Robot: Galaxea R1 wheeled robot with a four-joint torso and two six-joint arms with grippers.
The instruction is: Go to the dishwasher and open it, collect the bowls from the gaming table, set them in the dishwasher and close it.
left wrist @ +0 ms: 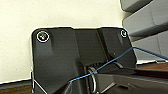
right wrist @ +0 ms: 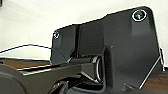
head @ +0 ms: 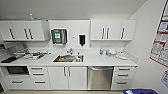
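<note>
— Where is the dishwasher?

— The dishwasher (head: 100, 77) sits shut under the table (head: 95, 60), toward its right end, between white cabinet doors (head: 67, 77) and a drawer stack (head: 122, 77).

— And the arms, the jaws?

— Each wrist view has dark robot plate against a pale wall — released or clenched, I cannot tell.

— Any containers?

— The sink (head: 68, 59), mid-table, holds something orange and other items I cannot make out.

Head view: sink (head: 68, 59) contents too blurred to identify. Clutter on the table (head: 92, 60) at left (head: 32, 55) and right (head: 111, 52) indistinct. Wall posters (head: 161, 37) cut off by right edge, text unreadable. Blue object (head: 140, 91) cropped at bottom edge. Dishwasher (head: 100, 78) door shut, interior hidden.
</note>
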